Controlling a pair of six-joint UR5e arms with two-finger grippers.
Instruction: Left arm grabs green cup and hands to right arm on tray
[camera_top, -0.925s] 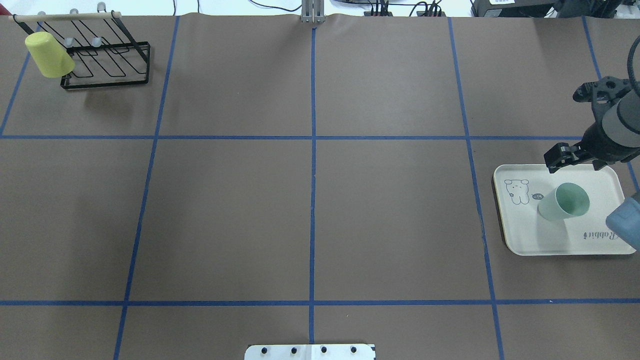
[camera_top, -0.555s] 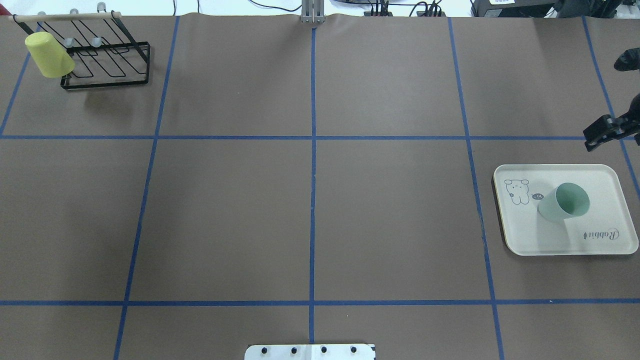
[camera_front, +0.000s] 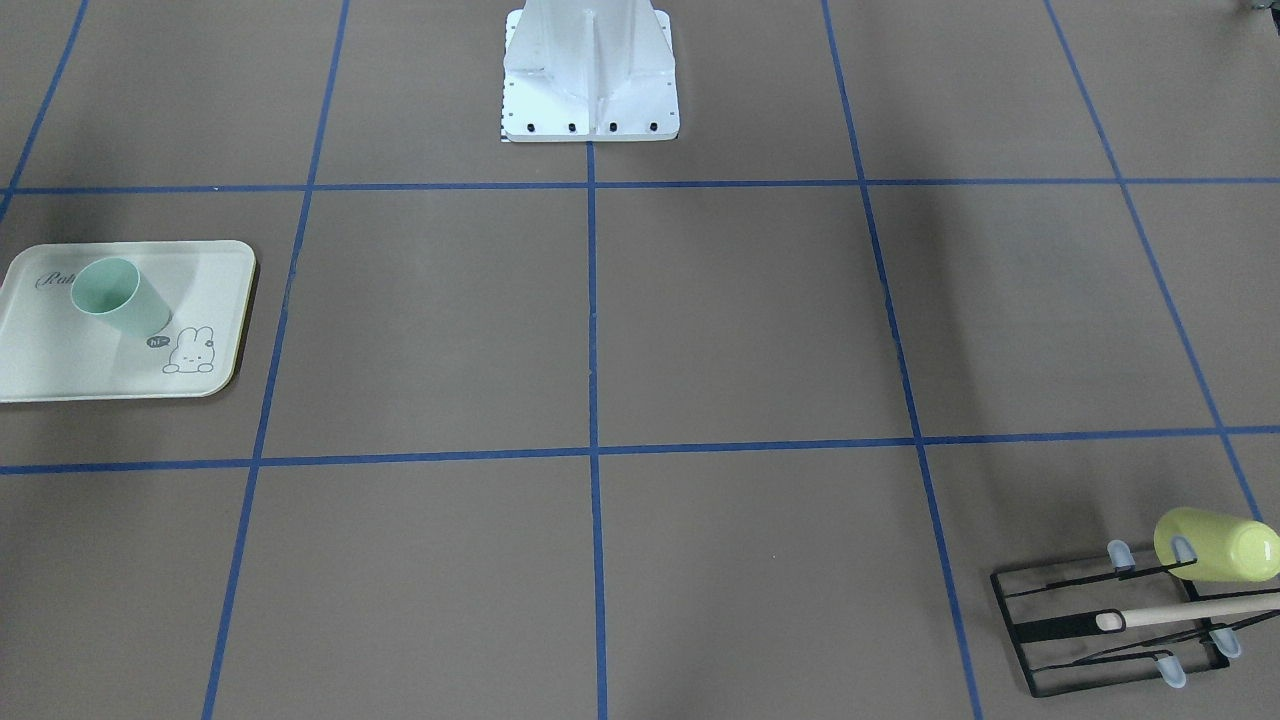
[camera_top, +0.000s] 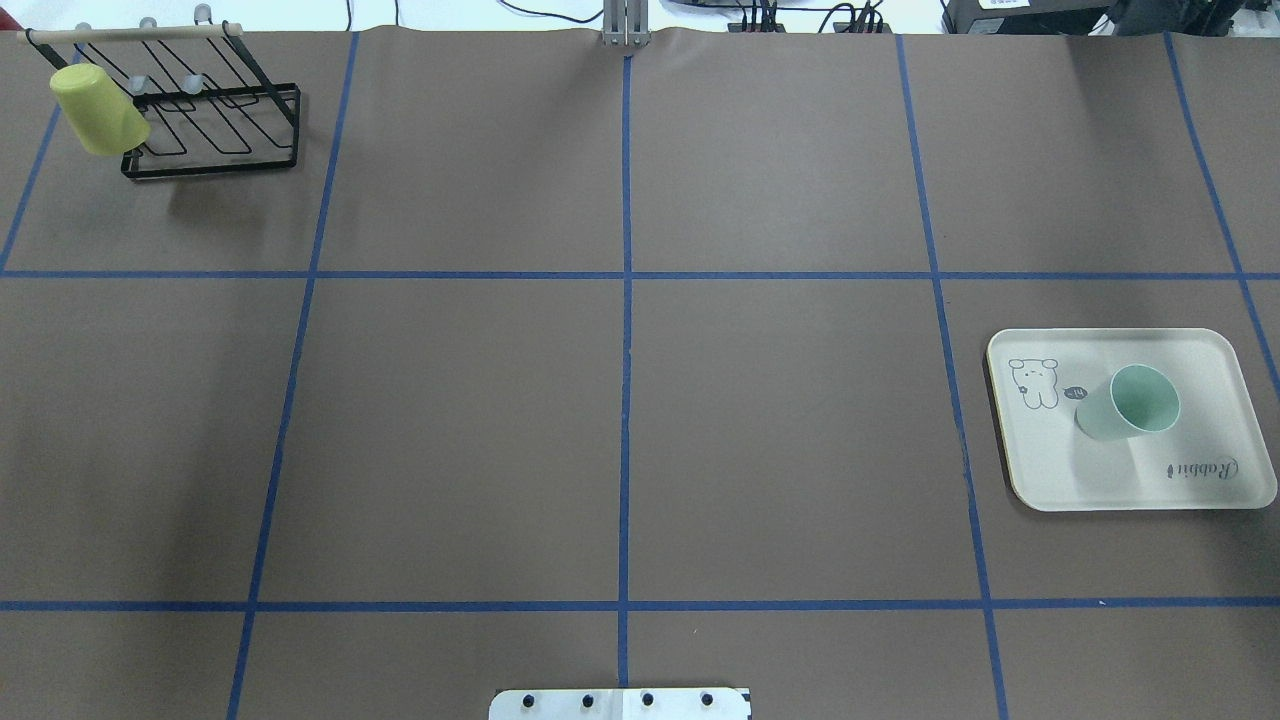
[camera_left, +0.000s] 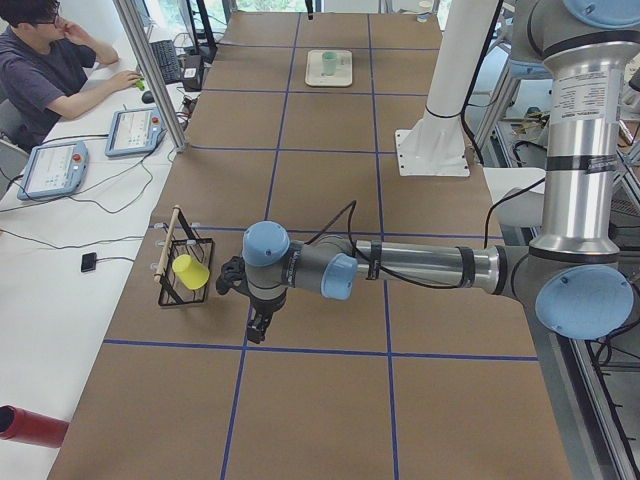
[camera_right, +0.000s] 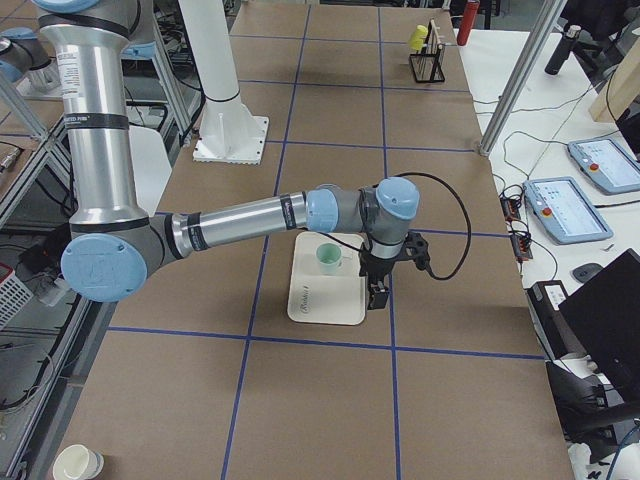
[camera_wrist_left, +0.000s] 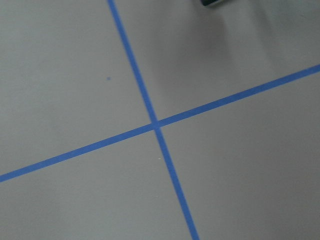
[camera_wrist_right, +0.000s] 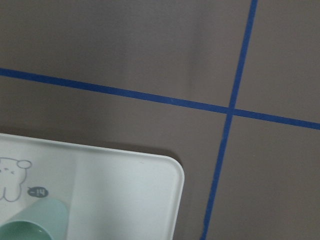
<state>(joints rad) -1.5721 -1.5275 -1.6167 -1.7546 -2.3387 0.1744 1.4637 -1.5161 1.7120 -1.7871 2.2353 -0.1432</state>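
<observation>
A: Front-facing first?

B: The cup stands upright, mouth up, on the tray, between the script and the bunny. The view's left edge cuts the tray. In the opposite corner a yellow cup hangs on a rack. The base sits top centre.

A: Overhead?

B: The same layout, mirrored. It shows the whole tray, near the right end of the table, and the wide bare middle between tray and rack.

A: So the arms show only from the sides?

B: Yes. From the left end, the left arm reaches out low. The left gripper points down near the rack, not touching it. A person sits at a white desk beside the table. I cannot tell how the jaws stand.

A: And the right end?

B: The right arm stretches across the tray. The right gripper hangs at the tray's long edge away from the robot, apart from the cup. Again I cannot tell how the jaws stand.

A: The wrists?

B: Left wrist: a tape cross on bare paper and a dark corner at the top edge, too little to judge the jaws. Right wrist: a rounded corner of the tray, the cup's rim at bottom left, and open table beyond.
</observation>
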